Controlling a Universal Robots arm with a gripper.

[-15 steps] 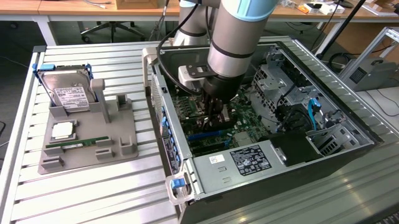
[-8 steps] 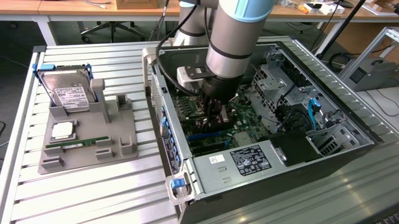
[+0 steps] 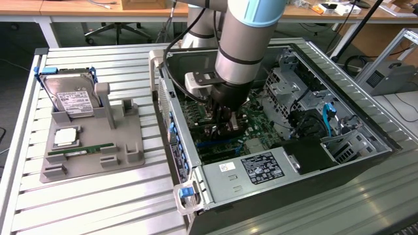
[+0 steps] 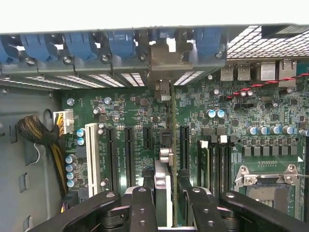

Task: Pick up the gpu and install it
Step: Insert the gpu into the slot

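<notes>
- The arm reaches steeply down into the open computer case, its wrist turned so the pincer points straight at the motherboard.
- In the wrist view the pincer is partly closed, one black finger on each side of the gpu, gripping it.
- The gpu is seen edge-on as a thin dark strip standing upright over the motherboard, its far end reaching the silvery bracket at the case's rear wall.
- It sits among the long expansion slots; whether it is fully seated I cannot tell.
- Room is tight: the case wall with its blue clips lies just beyond the card, and the drive cage stands close on the exterior view's right of the arm.
- Counts: one white slot and several black ones beside it.
- On the worktop, well apart on the exterior view's left, a grey holder carries one hard drive, one green memory stick and one small square chip.
</notes>
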